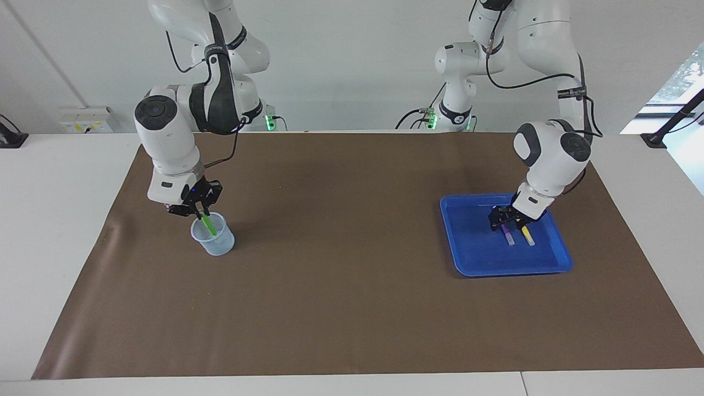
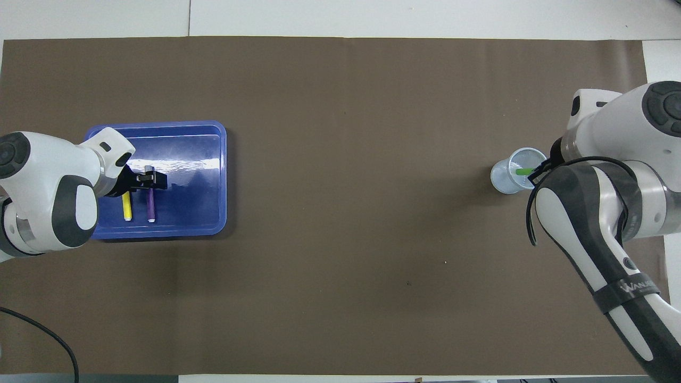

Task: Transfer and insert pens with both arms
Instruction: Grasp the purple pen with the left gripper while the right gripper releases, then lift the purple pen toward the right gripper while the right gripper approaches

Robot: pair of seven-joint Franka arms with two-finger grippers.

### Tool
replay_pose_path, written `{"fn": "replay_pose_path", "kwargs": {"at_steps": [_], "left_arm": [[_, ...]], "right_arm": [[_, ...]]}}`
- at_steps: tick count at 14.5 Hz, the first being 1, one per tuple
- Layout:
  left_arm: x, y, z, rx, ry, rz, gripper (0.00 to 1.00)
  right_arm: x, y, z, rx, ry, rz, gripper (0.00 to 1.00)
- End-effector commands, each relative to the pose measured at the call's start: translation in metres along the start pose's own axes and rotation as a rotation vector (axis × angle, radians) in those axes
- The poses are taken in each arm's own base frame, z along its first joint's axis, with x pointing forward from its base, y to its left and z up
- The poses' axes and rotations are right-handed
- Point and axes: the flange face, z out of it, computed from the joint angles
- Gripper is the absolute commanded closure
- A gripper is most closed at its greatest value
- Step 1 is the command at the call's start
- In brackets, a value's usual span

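1. Facing view: a clear cup (image 1: 213,235) is standing on the brown mat (image 1: 352,286) covering the worktop, toward the right arm's end. The green pen (image 1: 208,223) is leaning inside it, and the right gripper (image 1: 201,209) is clamping the pen's upper end just above the rim.
2. Facing view: a blue tray (image 1: 473,258), toward the left arm's end, is holding the purple pen (image 1: 507,234) and yellow pen (image 1: 527,235) side by side. The left gripper (image 1: 507,221) is reaching down over the purple pen; I cannot tell whether it is gripping.
3. Overhead view: the green pen (image 2: 523,171) is showing inside the cup (image 2: 511,173), with the right gripper mostly hidden under its arm.
4. Overhead view: the yellow pen (image 2: 127,206) and purple pen (image 2: 150,207) are lying parallel in the tray (image 2: 202,213), with the left gripper (image 2: 149,178) covering part of the purple pen.
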Motion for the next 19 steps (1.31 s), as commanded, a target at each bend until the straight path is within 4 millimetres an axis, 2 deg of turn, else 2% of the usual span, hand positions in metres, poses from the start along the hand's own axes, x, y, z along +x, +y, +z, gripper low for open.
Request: {"fn": "replay_pose_path", "kwargs": {"at_steps": [1, 4, 5, 6, 8, 9, 10, 12, 16, 17, 19], "left_arm": [[-0.006, -0.005, 0.002, 0.016, 0.009, 0.012, 1.00], [-0.006, -0.003, 0.001, 0.015, -0.001, 0.010, 1.00], [-0.006, -0.003, -0.001, 0.014, -0.004, 0.008, 1.00], [-0.004, -0.001, -0.004, 0.013, -0.011, 0.007, 1.00], [0.006, 0.008, -0.027, 0.009, -0.030, -0.034, 1.00], [0.014, 0.014, -0.045, 0.007, -0.042, -0.072, 1.00], [0.022, 0.030, -0.064, 0.004, -0.055, -0.092, 1.00], [0.035, 0.045, -0.095, -0.007, -0.074, -0.169, 1.00], [0.043, 0.116, -0.133, -0.111, -0.070, -0.356, 1.00], [0.044, 0.139, -0.142, -0.141, -0.071, -0.416, 1.00], [0.037, 0.191, -0.153, -0.187, -0.076, -0.531, 1.00]], "right_arm": [[-0.009, 0.000, -0.002, -0.022, 0.005, -0.024, 0.41], [-0.005, 0.005, -0.010, -0.024, 0.021, -0.015, 0.04], [0.000, 0.009, -0.016, -0.018, 0.026, -0.008, 0.00], [0.005, 0.013, -0.029, -0.016, 0.037, -0.002, 0.00], [0.018, 0.008, -0.058, 0.077, 0.077, 0.037, 0.00], [0.021, 0.003, -0.066, 0.135, 0.100, 0.056, 0.00], [0.023, -0.002, -0.072, 0.191, 0.128, 0.080, 0.00], [0.024, -0.012, -0.076, 0.361, 0.178, 0.186, 0.00], [0.032, -0.033, -0.091, 0.742, 0.180, 0.616, 0.00], [0.035, -0.039, -0.095, 0.829, 0.162, 0.723, 0.00], [0.040, -0.045, -0.097, 0.902, 0.155, 0.794, 0.00]]}}
